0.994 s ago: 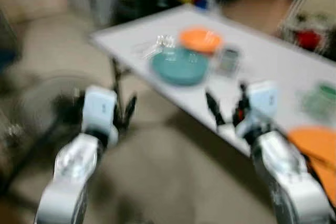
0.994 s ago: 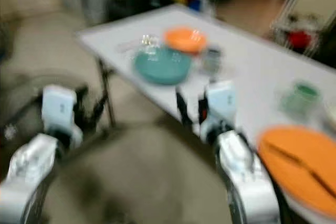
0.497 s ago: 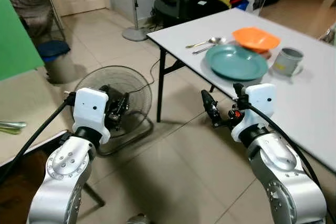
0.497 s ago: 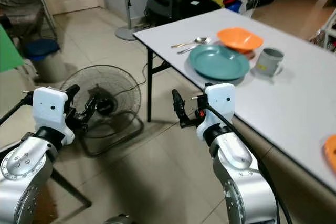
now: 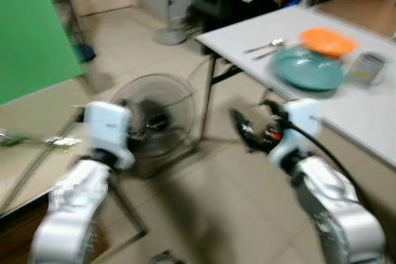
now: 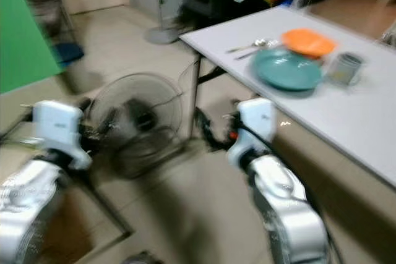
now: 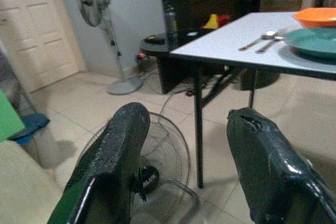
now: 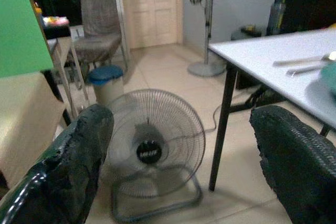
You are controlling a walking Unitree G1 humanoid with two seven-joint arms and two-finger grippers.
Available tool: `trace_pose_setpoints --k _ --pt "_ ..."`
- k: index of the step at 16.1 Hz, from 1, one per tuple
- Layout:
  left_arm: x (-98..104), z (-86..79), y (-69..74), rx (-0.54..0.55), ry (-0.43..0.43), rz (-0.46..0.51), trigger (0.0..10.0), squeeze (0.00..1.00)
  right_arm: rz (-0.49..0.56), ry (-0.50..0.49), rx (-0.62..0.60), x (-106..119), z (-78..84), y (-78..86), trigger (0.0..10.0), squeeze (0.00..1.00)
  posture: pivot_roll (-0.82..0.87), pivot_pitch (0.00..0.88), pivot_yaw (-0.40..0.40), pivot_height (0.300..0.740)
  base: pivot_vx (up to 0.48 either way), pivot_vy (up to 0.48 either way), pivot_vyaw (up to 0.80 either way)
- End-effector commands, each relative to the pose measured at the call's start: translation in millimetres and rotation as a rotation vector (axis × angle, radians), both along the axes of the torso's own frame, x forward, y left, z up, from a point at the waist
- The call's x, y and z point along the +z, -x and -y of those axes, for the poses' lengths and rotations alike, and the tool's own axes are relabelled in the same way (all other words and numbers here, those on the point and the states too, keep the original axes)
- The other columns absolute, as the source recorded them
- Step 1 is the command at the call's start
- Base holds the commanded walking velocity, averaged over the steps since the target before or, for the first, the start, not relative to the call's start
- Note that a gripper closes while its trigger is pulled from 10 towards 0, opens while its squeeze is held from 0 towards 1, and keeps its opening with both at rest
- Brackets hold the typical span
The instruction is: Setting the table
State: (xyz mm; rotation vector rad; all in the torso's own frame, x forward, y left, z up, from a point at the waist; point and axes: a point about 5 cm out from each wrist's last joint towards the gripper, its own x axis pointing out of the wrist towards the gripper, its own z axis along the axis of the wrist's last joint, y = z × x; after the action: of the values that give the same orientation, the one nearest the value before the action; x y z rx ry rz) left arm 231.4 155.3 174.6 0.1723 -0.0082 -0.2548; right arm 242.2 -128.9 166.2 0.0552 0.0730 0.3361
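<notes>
Two grippers hover empty over the floor, left gripper [image 7: 181, 171] and right gripper [image 8: 202, 166] both with fingers spread apart. At upper right, the white counter [image 6: 365, 122] carries a teal plate [image 6: 288, 69], orange bowl [image 6: 308, 41] and grey mug [image 6: 344, 67].

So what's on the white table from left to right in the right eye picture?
Spoon and fork → teal plate → orange bowl, just behind the plate → grey mug.
</notes>
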Motion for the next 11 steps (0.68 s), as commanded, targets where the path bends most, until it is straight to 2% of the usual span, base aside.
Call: trace_pose_setpoints --k 1,8,10,11 --pt "2.9 -5.9 0.9 0.025 -0.018 0.008 10.0 0.0 0.013 -0.009 0.045 2.6 -7.9 0.3 10.0 1.0 0.19 0.0 0.006 0.727 0.0 0.322 0.8" --pt "3.1 -4.6 0.4 0.027 -0.015 0.012 10.0 0.0 0.029 0.013 0.117 2.6 -11.5 -3.2 10.0 1.0 0.2 0.0 -0.001 0.727 0.0 0.314 0.8" --pt "4.4 -5.1 -0.5 0.041 -0.017 0.026 10.0 0.0 0.034 0.018 0.129 2.7 -13.0 -3.5 10.0 1.0 0.2 0.0 -0.001 0.727 0.0 0.0 0.8" --pt "5.8 -5.5 -2.0 0.049 -0.018 0.036 10.0 0.0 0.039 0.021 0.137 3.1 -13.6 -4.0 10.0 1.0 0.2 0.0 -0.002 0.727 0.0 -0.48 0.8"
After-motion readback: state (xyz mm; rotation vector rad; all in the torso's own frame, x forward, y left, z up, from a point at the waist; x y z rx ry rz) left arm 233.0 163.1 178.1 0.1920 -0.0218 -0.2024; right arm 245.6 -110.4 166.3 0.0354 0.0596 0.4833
